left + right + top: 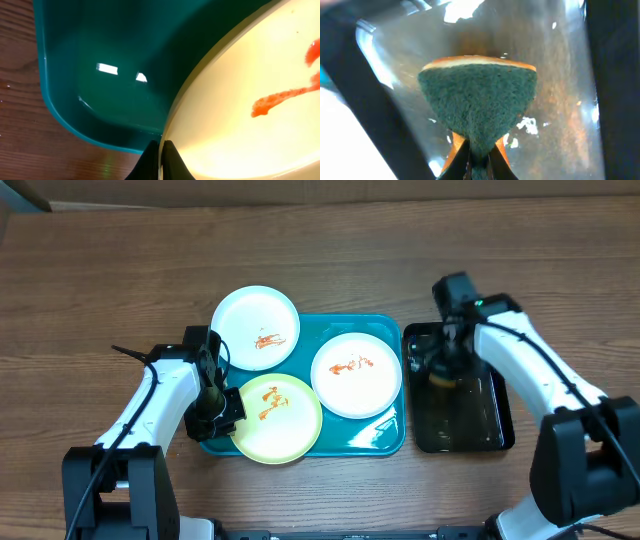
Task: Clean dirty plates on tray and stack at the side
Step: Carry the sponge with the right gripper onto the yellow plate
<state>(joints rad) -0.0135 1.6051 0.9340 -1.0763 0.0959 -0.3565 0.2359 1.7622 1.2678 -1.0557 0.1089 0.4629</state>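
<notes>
Three sauce-smeared plates lie on the teal tray [385,435]. A white plate [255,327] is at the back left, another white plate [356,374] at the right. The pale yellow plate [277,417] is at the front left. My left gripper [225,412] is shut on the yellow plate's left rim [210,85], fingers [161,160] pinching the edge over the tray corner [75,115]. My right gripper [443,363] is shut on a green-and-orange sponge [477,97] over the black tray [480,430].
The narrow black tray [570,75] stands to the right of the teal tray; it looks wet and glossy. Wooden table [100,280] surrounds both trays.
</notes>
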